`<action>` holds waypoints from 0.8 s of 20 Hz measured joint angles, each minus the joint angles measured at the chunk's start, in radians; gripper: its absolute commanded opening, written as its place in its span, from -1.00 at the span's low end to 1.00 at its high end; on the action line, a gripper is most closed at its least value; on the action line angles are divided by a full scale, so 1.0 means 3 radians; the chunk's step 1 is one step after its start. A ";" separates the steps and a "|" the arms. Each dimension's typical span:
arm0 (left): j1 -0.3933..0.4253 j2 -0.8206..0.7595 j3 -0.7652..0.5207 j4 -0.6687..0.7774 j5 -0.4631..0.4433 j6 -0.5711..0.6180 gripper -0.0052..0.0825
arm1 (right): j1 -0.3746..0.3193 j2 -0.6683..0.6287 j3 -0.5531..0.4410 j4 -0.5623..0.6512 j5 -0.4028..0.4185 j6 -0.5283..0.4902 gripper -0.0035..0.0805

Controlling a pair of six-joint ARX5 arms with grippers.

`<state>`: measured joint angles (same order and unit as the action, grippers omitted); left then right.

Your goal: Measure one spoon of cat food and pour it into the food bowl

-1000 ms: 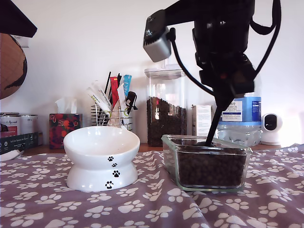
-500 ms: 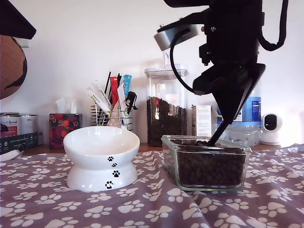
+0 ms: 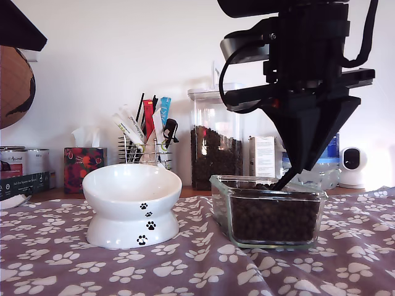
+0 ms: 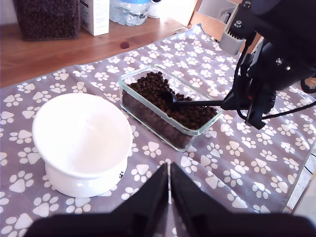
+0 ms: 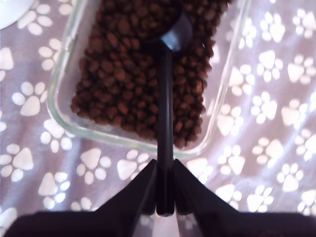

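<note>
- The spoon [image 5: 166, 94] is held by its handle in my second gripper [image 5: 165, 197], the jaws pinched tight on the handle end.
- The cup of the spoon is sunk in the cat food [image 4: 170, 101], near the middle of the glass dish [image 3: 223, 209], which sits at the lower right of the exterior view.
- In the first wrist view the spoon [image 4: 185, 102] is seen lying low across the kibble, the handle reaching over the dish rim to the second arm.
- The bowl [image 3: 131, 203] stands empty at the lower left of centre in the exterior view, just beside the dish but apart from it.
- My first gripper [image 4: 169, 190] is closed on nothing, its jaws all but touching, and hangs above the cloth [image 4: 237, 163] near the bowl [image 4: 81, 143].
- Judged risks from here:
  - the handle, gripped only at its far end, could twist in the jaws under a loaded cup, and kibble would be tipped out;
  - a steep lift could spill kibble onto the cloth between dish and bowl;
  - the handle could catch the dish rim and drag the dish.
</note>
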<state>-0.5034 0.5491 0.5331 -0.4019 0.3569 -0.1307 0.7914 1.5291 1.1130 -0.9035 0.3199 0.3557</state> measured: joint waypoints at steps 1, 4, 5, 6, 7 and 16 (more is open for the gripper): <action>0.0000 0.0000 0.0000 0.0000 0.0000 0.0000 -0.93 | -0.0009 0.0000 0.0000 -0.0027 -0.0004 0.0081 -0.95; 0.0000 0.0000 0.0000 -0.0009 0.0000 0.0000 -0.93 | -0.0052 0.0000 0.0000 -0.0046 -0.0027 0.0215 -0.95; 0.0000 0.0000 0.0000 -0.0009 0.0000 0.0000 -0.93 | -0.0058 0.0000 0.0000 -0.0052 -0.0029 0.0221 -0.95; 0.0000 0.0000 0.0001 -0.0009 0.0000 0.0000 -0.93 | -0.0058 0.0000 0.0000 -0.0057 -0.0025 0.0240 -0.95; 0.0000 0.0000 0.0000 -0.0009 0.0000 0.0000 -0.93 | -0.0058 0.0000 0.0000 -0.0057 -0.0024 0.0257 -0.95; 0.0000 0.0000 0.0000 -0.0010 0.0000 0.0001 -0.93 | -0.0081 -0.0003 0.0000 -0.0053 -0.0022 0.0275 -0.95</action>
<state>-0.5034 0.5491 0.5331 -0.4049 0.3569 -0.1303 0.7670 1.5284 1.1130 -0.9195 0.3134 0.4381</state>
